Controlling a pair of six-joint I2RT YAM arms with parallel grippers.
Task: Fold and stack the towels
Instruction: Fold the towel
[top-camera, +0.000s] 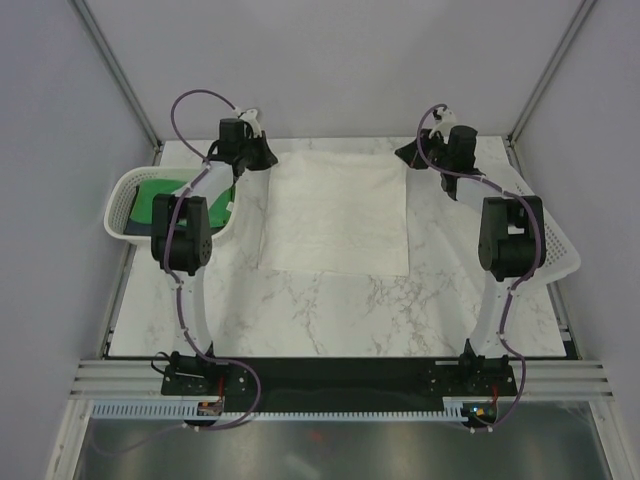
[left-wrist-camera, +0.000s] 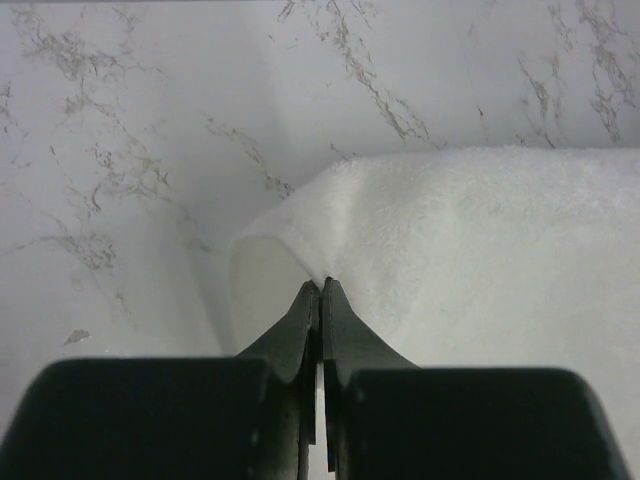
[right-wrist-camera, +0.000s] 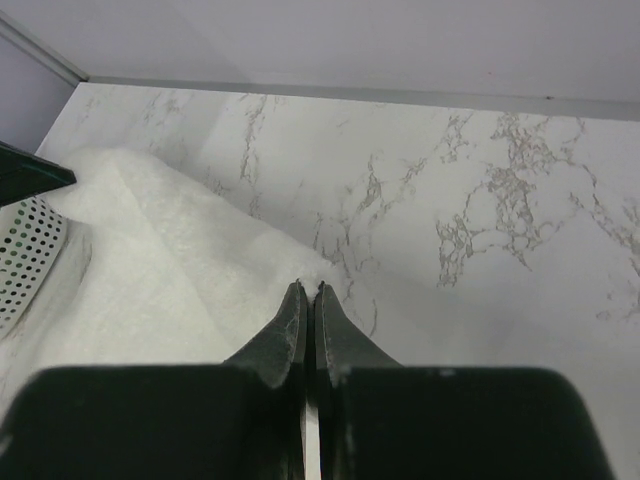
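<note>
1 white towel (top-camera: 335, 215) lies on the surface (top-camera: 340, 310); left pincer (left-wrist-camera: 320, 288) and right pincer (right-wrist-camera: 308, 290) are each closed on 1 far corner. Only the top view shows 1 green towel (top-camera: 160, 190) in the left basket (top-camera: 115, 205).

From where I stand, the near half of the table (top-camera: 330, 320) lies bare between the two arms, a wide way in. The white towel (top-camera: 335, 215) covers the middle, and past its far edge a strip of marble runs open to the back wall (top-camera: 330, 70). The left gripper (left-wrist-camera: 321, 285) and right gripper (right-wrist-camera: 308, 287) sit pinched on its far corners, blocking both. The left basket (top-camera: 120, 200) fills the left edge, with the left elbow (top-camera: 182, 235) hanging over it. The right basket (top-camera: 560, 245) takes the right edge, with the right elbow (top-camera: 510, 238) over its inner rim.
</note>
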